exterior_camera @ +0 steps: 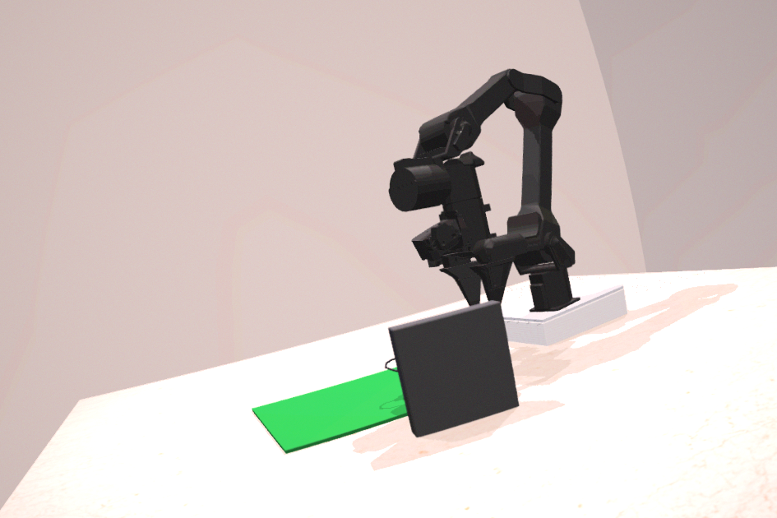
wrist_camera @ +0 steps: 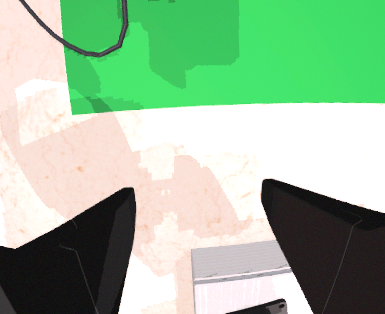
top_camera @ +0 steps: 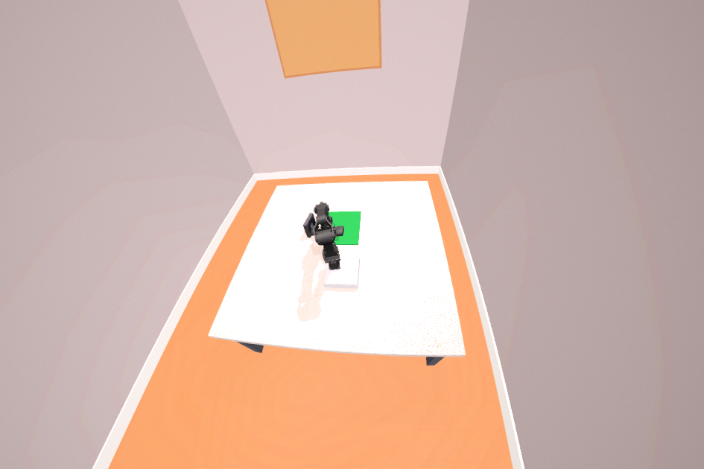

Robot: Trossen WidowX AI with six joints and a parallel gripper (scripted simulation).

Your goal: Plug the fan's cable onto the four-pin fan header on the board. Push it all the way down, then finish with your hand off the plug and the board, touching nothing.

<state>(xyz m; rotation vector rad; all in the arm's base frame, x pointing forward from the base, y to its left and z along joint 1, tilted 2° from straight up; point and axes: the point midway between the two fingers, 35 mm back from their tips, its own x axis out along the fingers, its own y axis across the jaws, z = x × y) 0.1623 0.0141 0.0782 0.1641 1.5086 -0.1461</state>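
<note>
The green board (top_camera: 349, 228) (exterior_camera: 321, 415) (wrist_camera: 283, 28) lies flat on the white table. The dark square fan (exterior_camera: 453, 369) (top_camera: 308, 225) stands tilted at the board's edge. My gripper (exterior_camera: 485, 293) (wrist_camera: 199, 193) is open and empty. It hangs above bare table short of the board, well apart from the plug and touching nothing.
The arm's white base plate (exterior_camera: 560, 321) (wrist_camera: 236, 268) (top_camera: 344, 276) sits on the table (top_camera: 396, 310) just behind the gripper. The arm is folded back over its base. The fan hides part of the board in the exterior view.
</note>
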